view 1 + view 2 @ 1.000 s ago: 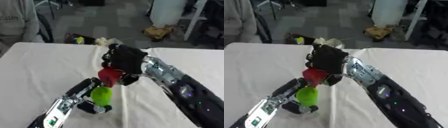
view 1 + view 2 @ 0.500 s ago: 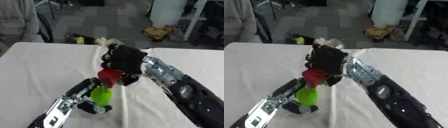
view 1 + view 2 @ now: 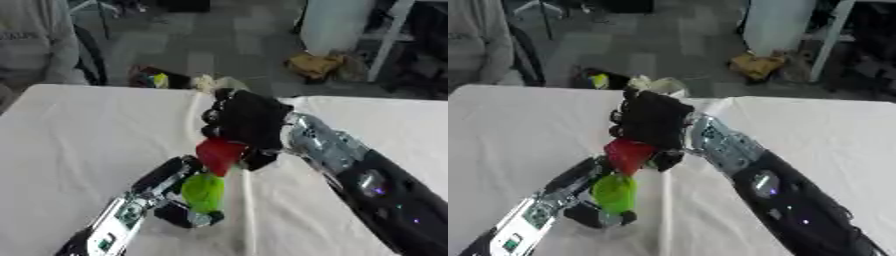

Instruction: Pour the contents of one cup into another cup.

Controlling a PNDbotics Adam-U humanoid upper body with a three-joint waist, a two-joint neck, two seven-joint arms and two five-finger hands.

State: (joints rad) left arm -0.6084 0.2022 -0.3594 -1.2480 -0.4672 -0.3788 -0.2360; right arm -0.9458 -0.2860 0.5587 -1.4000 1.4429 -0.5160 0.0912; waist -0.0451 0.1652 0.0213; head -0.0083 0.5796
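Black fingers of the right hand (image 3: 248, 121) curl round a red cup (image 3: 219, 154), which is tipped over so that its mouth points down and toward the robot's left. The hand's back faces the camera, and the silver and black forearm runs from it toward the lower right corner. Directly beneath the red cup's lowered edge, touching or just short of it, is a green cup (image 3: 204, 192), its upper end meeting the red one. The left hand (image 3: 185, 212) is wrapped about the lower part of the green cup, its dark fingers showing below and beside the cup, and its silver-jointed arm comes up from the lower left corner. Whether anything passes from one cup to the other cannot be made out. Both hands work over a white tablecloth (image 3: 61, 135), and a raised fold in the cloth (image 3: 664, 210) runs toward the near edge just to the right of the green cup. Beyond the right hand, past the far edge of the table, a few small yellow and pale things (image 3: 598, 80) lie on the grey floor.
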